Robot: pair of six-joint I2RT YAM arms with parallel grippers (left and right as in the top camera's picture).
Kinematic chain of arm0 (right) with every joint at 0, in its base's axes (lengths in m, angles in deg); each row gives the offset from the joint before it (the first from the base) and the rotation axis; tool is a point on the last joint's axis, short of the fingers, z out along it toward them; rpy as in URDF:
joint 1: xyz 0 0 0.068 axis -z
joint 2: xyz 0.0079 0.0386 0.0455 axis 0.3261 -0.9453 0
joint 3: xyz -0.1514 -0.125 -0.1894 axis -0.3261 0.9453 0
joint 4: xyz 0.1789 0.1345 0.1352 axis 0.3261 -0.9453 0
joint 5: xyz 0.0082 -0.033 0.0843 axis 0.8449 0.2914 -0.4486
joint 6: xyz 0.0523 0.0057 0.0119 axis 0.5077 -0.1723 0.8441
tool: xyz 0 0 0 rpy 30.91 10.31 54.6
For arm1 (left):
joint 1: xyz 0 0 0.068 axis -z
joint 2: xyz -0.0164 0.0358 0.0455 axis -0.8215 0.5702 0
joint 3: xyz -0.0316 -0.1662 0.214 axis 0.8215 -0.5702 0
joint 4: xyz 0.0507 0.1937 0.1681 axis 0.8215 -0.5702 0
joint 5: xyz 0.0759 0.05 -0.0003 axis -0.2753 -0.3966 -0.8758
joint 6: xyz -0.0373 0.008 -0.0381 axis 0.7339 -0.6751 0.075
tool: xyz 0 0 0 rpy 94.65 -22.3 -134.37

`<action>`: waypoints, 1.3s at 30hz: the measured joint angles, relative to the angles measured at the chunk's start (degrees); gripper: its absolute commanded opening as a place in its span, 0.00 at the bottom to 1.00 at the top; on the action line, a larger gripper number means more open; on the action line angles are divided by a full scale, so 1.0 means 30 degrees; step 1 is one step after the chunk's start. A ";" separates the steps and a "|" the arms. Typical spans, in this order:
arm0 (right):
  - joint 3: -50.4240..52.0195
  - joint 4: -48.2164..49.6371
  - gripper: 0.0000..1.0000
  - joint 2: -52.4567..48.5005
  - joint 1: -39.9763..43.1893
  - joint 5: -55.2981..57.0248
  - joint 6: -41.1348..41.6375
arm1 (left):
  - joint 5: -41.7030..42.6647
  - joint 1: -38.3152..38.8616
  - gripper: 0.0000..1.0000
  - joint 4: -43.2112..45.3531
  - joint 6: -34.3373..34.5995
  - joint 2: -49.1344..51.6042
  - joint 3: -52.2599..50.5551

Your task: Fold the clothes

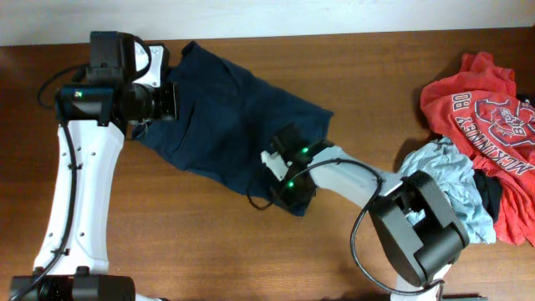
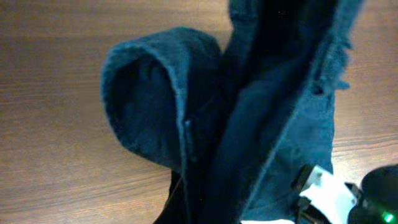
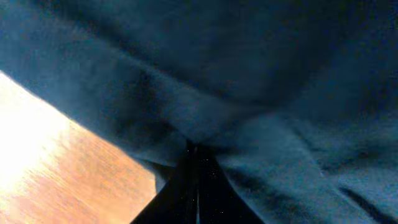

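Note:
The clothes [image 1: 226, 117], a dark navy garment, lie stretched slantwise over the wooden table from the upper left to the middle. My left gripper [image 1: 173, 102] is shut on its upper-left edge. In the left wrist view the fabric [image 2: 267, 112] rises from the fingers in folds, with a rounded loop [image 2: 149, 93] on the left; the left gripper [image 2: 205, 211] is buried in dark cloth. My right gripper [image 1: 287, 144] is shut on the garment's lower-right part. In the right wrist view its closed fingers [image 3: 196, 186] pinch a bunched pleat of the cloth [image 3: 236, 74].
A pile of other garments sits at the right edge: a red printed shirt [image 1: 481, 109], a light grey-blue piece [image 1: 451, 180] and something black [image 1: 489, 194]. Bare wood [image 1: 192, 242] lies in front. The right arm's white wrist part [image 2: 339, 196] shows in the left wrist view.

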 measured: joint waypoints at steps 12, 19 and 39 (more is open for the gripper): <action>0.0051 0.0612 0.04 0.7293 -0.0517 0.0976 0.1617 | -0.2579 -0.0627 0.00 -0.1690 0.0532 0.0007 0.0095; 0.0058 0.2200 0.04 0.7249 -0.0277 -0.0357 0.4641 | -0.3993 -0.1421 0.00 -0.2098 0.0678 0.0007 0.0095; 0.0058 0.0481 0.04 0.7249 0.0736 -0.0758 0.5792 | -0.6346 0.2703 0.01 -0.0634 0.2317 0.5734 0.0306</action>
